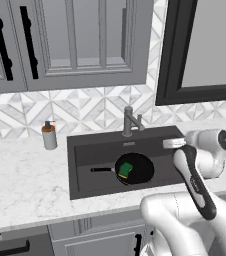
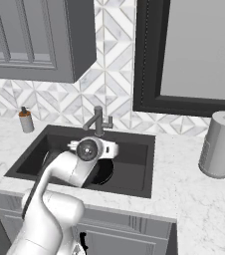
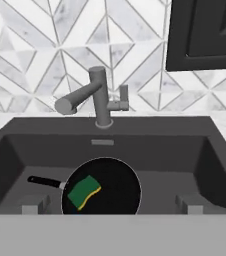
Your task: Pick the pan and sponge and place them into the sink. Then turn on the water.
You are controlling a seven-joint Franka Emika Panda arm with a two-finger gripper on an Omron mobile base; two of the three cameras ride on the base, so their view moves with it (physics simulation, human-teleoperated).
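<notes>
Now | sponge (image 3: pixel 84 192) lies in pan (image 3: pixel 115 175), pan in sink (image 3: pixel 15 150) | jaws (image 3: pixel 110 209) wide apart, empty | no writing legible

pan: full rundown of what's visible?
The pan is round, shallow and all black, matte like coated metal, with a long thin black handle. It lies flat on the floor of the sink, near the basin's middle, below the faucet. The sponge, green over yellow, lies inside it, toward the handle side. Nothing else touches it.
</notes>
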